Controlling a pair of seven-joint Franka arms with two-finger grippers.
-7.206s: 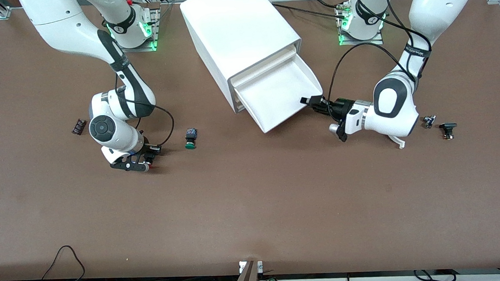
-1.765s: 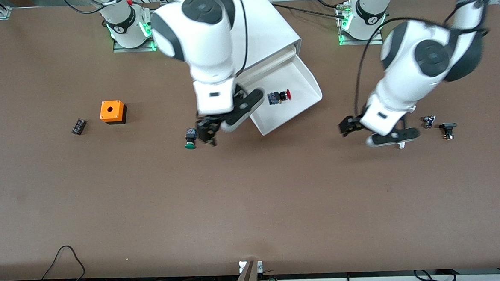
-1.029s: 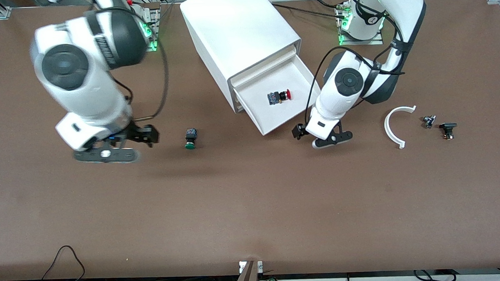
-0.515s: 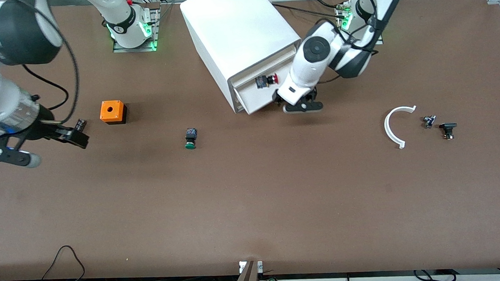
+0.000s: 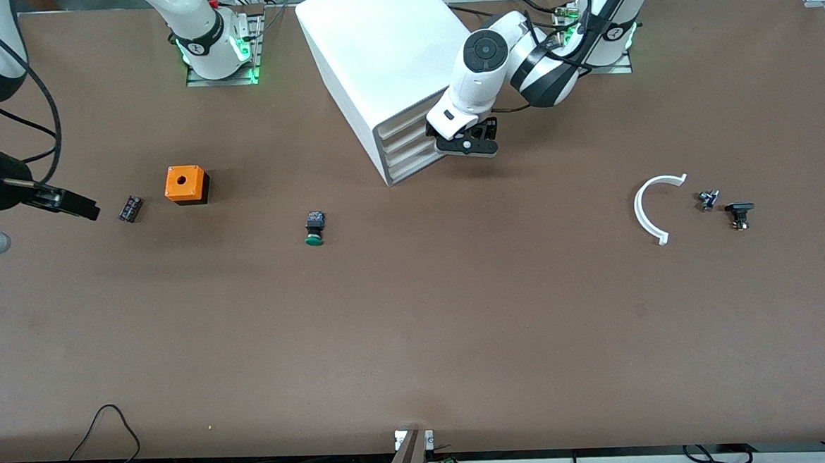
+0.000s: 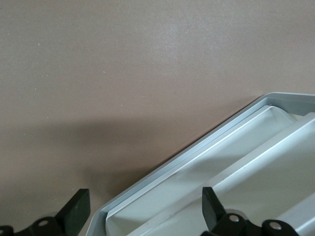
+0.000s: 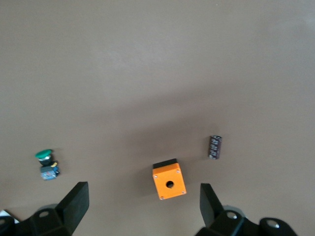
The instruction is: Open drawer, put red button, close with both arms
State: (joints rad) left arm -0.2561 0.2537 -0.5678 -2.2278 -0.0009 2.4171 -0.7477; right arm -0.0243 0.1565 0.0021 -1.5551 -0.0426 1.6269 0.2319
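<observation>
The drawer (image 5: pixel 414 152) is shut; the open, empty left tool (image 5: pixel 466 141) at its front could be snagged on withdrawal; the open right tool (image 5: pixel 30 216) is held over the worktop (image 5: pixel 418 330)

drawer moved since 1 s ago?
Yes. The drawer has slid back into the cabinet; its front now sits flush with the other drawer fronts, with the left gripper at it.

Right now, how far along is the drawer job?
Nearly finished. The drawer sits flush in the white cabinet, and no red button shows on the table. The open left gripper is at the drawer front. The open right gripper hangs near the orange box. Only withdrawing seems left.
</observation>
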